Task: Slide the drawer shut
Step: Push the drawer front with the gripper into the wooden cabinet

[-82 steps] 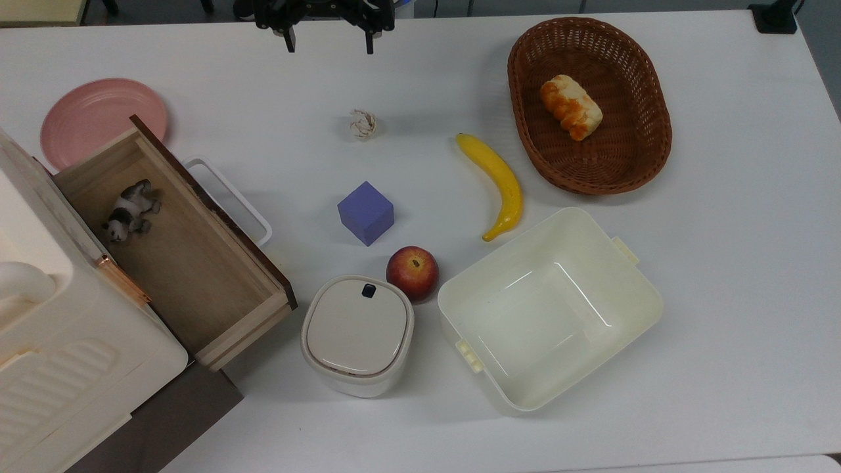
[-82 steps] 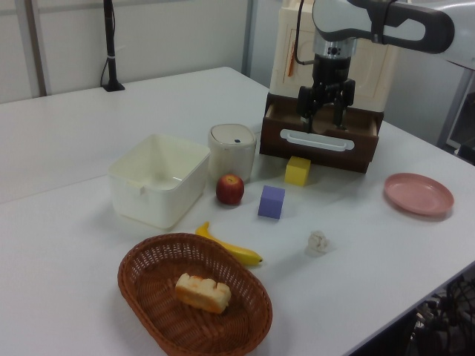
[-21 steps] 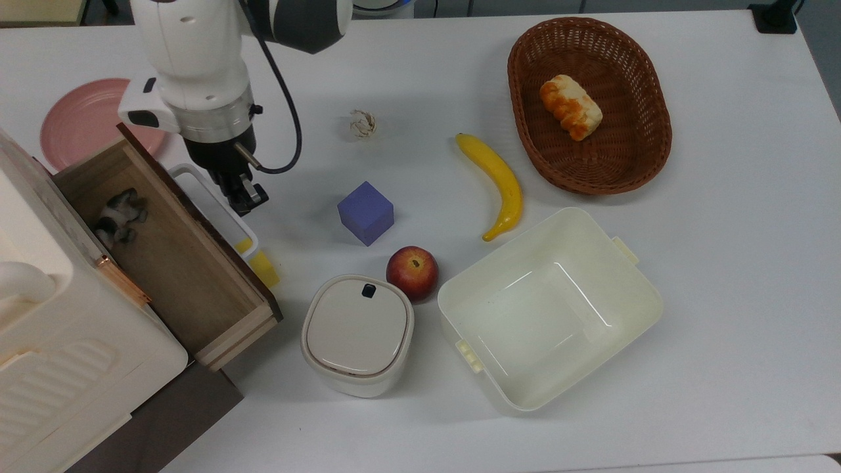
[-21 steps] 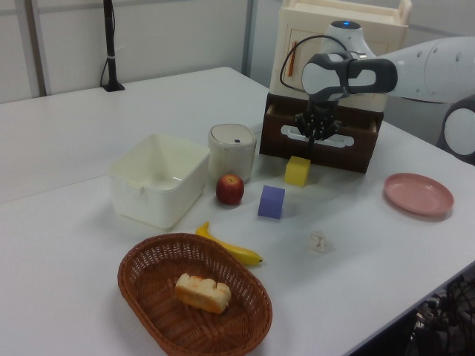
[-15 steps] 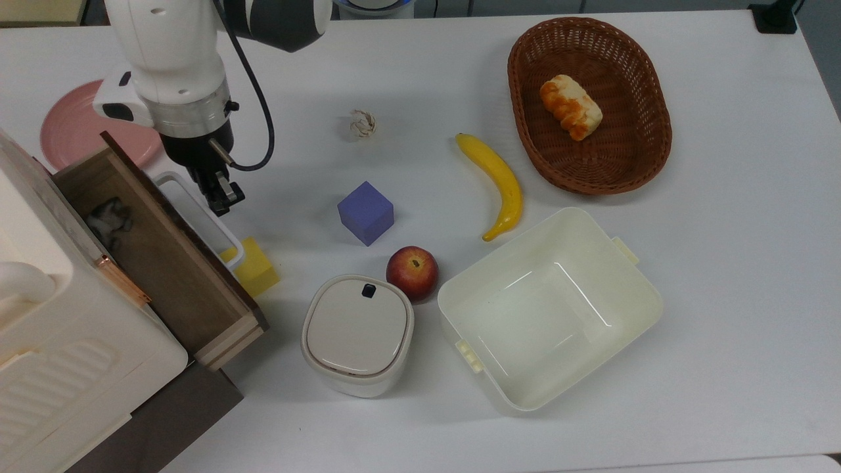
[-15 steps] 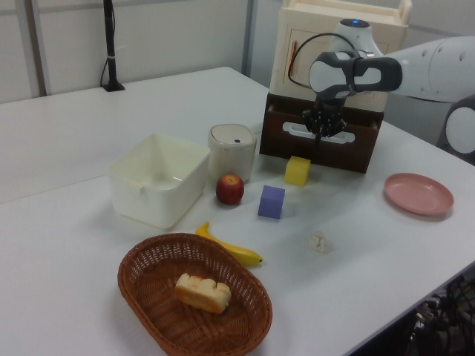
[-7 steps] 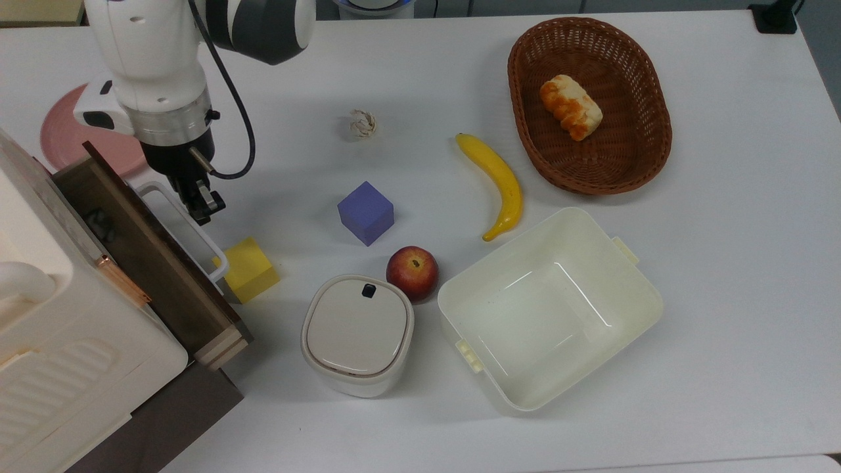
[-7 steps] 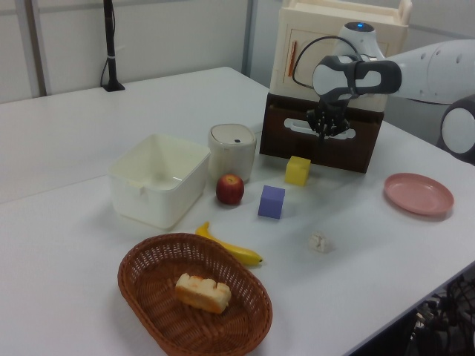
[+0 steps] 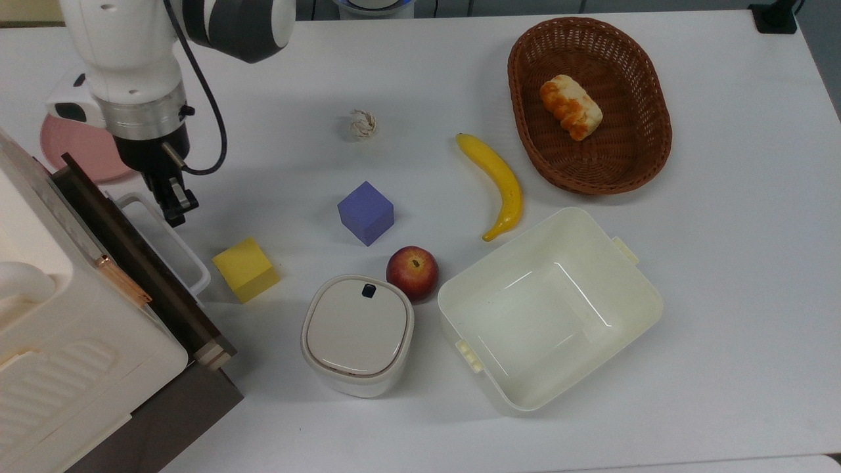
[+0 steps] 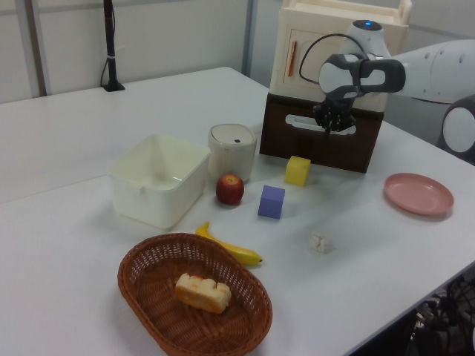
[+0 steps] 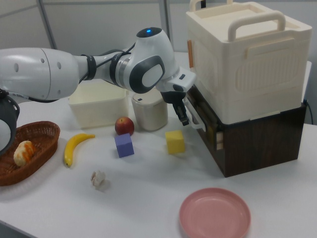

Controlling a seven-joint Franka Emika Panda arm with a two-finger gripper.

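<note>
The drawer [image 9: 135, 253] is a dark brown front panel with a white loop handle [image 9: 179, 242], set under a stack of cream boxes [image 9: 59, 341] at the top view's left. Its front stands almost flush with the dark cabinet, only a thin strip of light wood showing at its near end. My gripper [image 9: 173, 205] is shut, its tips pressed against the far end of the handle. In the left view my gripper [image 10: 333, 123] sits on the drawer front [image 10: 297, 124]. In the right view my gripper [image 11: 184, 117] touches the handle by the drawer [image 11: 208, 130].
A yellow cube [image 9: 246, 269] lies just in front of the handle. Nearby are a purple cube [image 9: 366, 212], an apple [image 9: 412, 272], a lidded white bin [image 9: 358, 335], a cream tub [image 9: 631, 295], a banana [image 9: 499, 184], a wicker basket [image 9: 647, 157] and a pink plate [image 9: 72, 148].
My arm has come down to the handle and pushed the drawer inward toward the top view's left. The toy inside is now hidden, and the yellow cube has come into full view.
</note>
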